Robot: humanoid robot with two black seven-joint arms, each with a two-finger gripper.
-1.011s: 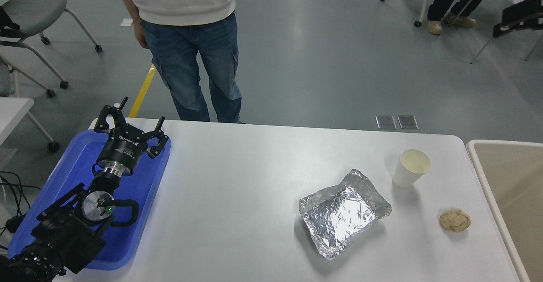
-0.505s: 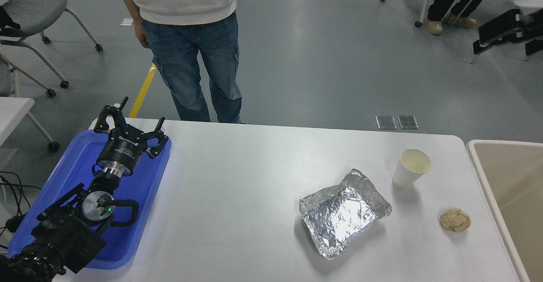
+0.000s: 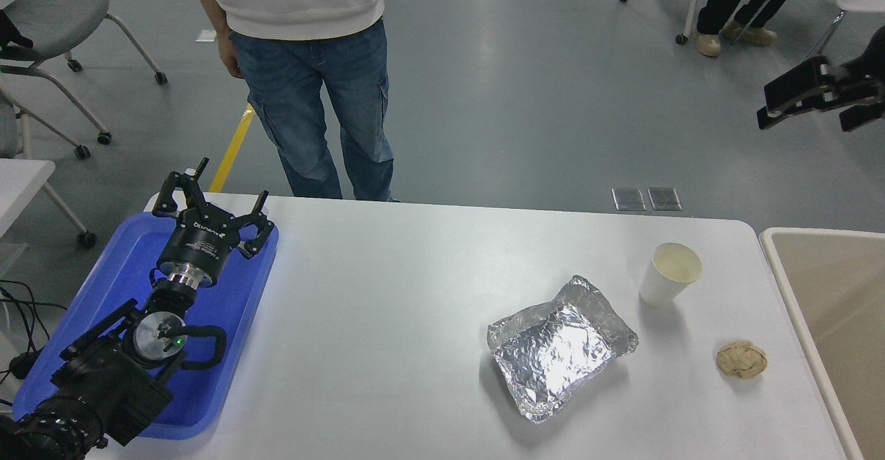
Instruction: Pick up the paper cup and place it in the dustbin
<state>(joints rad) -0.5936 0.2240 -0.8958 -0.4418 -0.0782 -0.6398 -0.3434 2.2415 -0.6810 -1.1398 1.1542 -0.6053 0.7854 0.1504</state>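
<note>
The paper cup (image 3: pixel 669 274) stands upright on the white table (image 3: pixel 387 322) near its far right side, white outside and cream inside. To its right, past the table edge, is the beige dustbin (image 3: pixel 796 308), of which only the left part shows. My right gripper (image 3: pixel 805 120) hangs high in the air at the top right, well above and behind the cup, open and holding nothing. My left gripper (image 3: pixel 213 196) rests parked and open over the blue tray (image 3: pixel 235 322) at the lower left.
A crinkled silver foil tray (image 3: pixel 556 349) lies left of and in front of the cup. A crumpled brown paper ball (image 3: pixel 741 360) sits near the dustbin's rim. A person in jeans (image 3: pixel 311 100) stands at the far edge. Chairs stand on the floor behind.
My right gripper has come further into view at the top right, moving down and to the left. The cup, foil tray, paper ball and left arm have not moved.
</note>
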